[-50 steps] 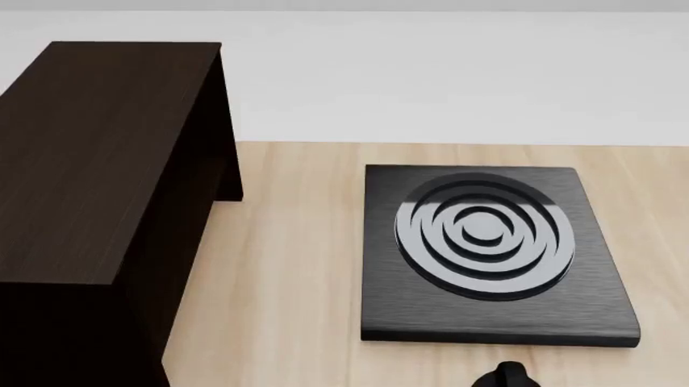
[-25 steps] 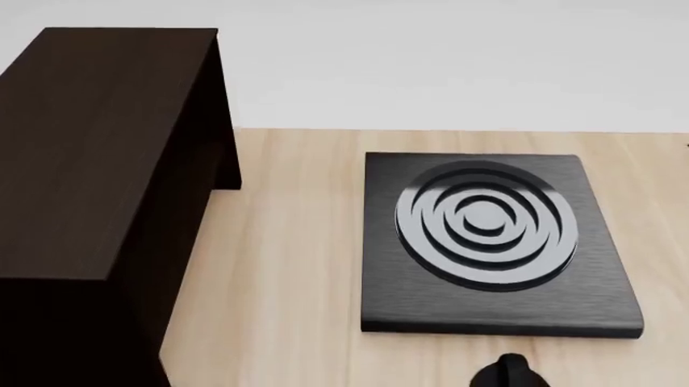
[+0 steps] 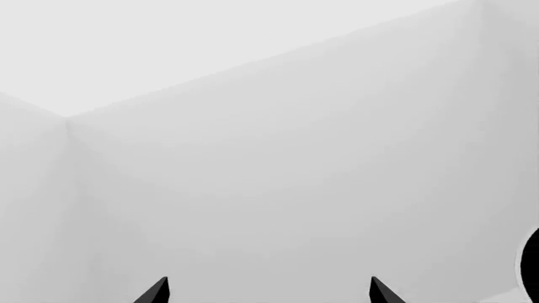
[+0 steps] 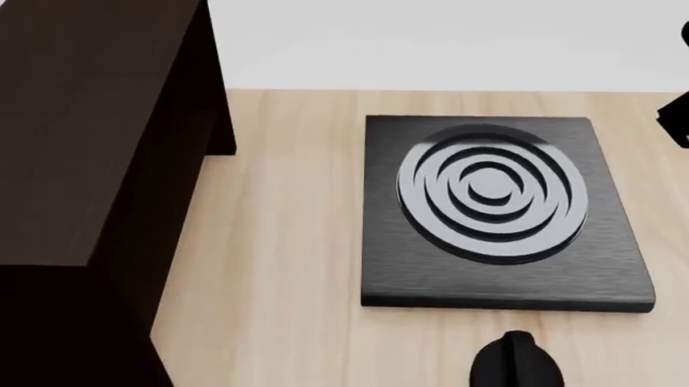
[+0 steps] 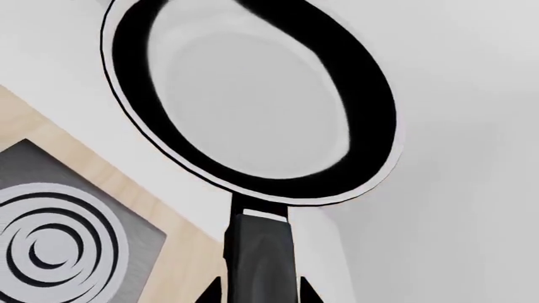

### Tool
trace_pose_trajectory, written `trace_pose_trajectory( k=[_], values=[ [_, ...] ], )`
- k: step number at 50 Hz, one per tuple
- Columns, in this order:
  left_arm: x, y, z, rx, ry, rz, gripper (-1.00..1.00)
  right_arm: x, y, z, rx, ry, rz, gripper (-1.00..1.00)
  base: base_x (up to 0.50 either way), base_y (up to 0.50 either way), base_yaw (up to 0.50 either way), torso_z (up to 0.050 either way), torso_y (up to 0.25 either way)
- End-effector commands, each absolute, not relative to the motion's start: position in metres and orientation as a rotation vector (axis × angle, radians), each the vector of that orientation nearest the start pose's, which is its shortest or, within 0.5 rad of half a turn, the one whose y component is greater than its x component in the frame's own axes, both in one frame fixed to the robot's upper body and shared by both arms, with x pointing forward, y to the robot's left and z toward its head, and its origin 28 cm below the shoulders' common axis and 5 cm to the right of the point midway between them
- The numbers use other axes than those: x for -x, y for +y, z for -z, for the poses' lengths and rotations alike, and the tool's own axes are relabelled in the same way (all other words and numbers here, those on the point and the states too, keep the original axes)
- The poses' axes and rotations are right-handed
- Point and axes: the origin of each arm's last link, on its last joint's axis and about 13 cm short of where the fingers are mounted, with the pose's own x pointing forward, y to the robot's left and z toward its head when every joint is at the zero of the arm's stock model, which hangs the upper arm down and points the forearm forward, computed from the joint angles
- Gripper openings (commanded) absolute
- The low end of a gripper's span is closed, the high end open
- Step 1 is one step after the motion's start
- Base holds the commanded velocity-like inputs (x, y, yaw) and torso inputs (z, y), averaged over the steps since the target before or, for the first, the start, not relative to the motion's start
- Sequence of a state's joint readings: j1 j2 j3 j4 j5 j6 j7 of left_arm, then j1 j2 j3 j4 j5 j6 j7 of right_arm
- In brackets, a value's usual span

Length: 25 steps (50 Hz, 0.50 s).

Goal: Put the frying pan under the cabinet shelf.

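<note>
- The right claw [image 5: 257, 295] clamps the long handle of the round black silver-rimmed frying pan [image 5: 252, 101], held aloft to the right of the square black ringed hob [image 4: 501, 214].
- The left claw [image 3: 267, 291] is spread wide, holding nothing.
- The dark brown wood-grain cabinet shelf [image 4: 81, 145] stands on the light wooden surface [image 4: 286, 242], left of the hob.

The pan [image 5: 252, 101] looks glossy inside, black-walled with a thin silvery rim. The cabinet [image 4: 76, 137] is dark matt wood-grain; the hob [image 4: 501, 266] brushed black; the table [image 4: 280, 266] pale wood.
</note>
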<state>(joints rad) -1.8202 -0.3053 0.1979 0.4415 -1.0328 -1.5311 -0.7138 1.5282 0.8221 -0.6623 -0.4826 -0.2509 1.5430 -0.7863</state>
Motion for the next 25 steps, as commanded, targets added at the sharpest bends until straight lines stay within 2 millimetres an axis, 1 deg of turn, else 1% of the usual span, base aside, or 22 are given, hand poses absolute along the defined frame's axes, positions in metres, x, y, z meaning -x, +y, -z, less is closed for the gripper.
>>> trace_pose_trajectory(
  k=[1,17,25],
  values=[
    [-0.189,0.194,-0.460,-0.312,-0.656,0.028,1.00,-0.212,-0.220,-0.418,0.849,-0.054,0.195,-1.00,0.00,0.00,0.00,0.009,-0.072],
    [-0.185,0.196,-0.462,-0.324,-0.673,0.023,1.00,-0.209,-0.214,-0.430,0.871,-0.081,0.186,-1.00,0.00,0.00,0.00,0.009,-0.068],
    [-0.184,0.197,-0.461,-0.325,-0.673,0.022,1.00,-0.210,-0.211,-0.433,0.877,-0.087,0.177,-1.00,0.00,0.00,0.00,0.009,-0.067]
  ],
)
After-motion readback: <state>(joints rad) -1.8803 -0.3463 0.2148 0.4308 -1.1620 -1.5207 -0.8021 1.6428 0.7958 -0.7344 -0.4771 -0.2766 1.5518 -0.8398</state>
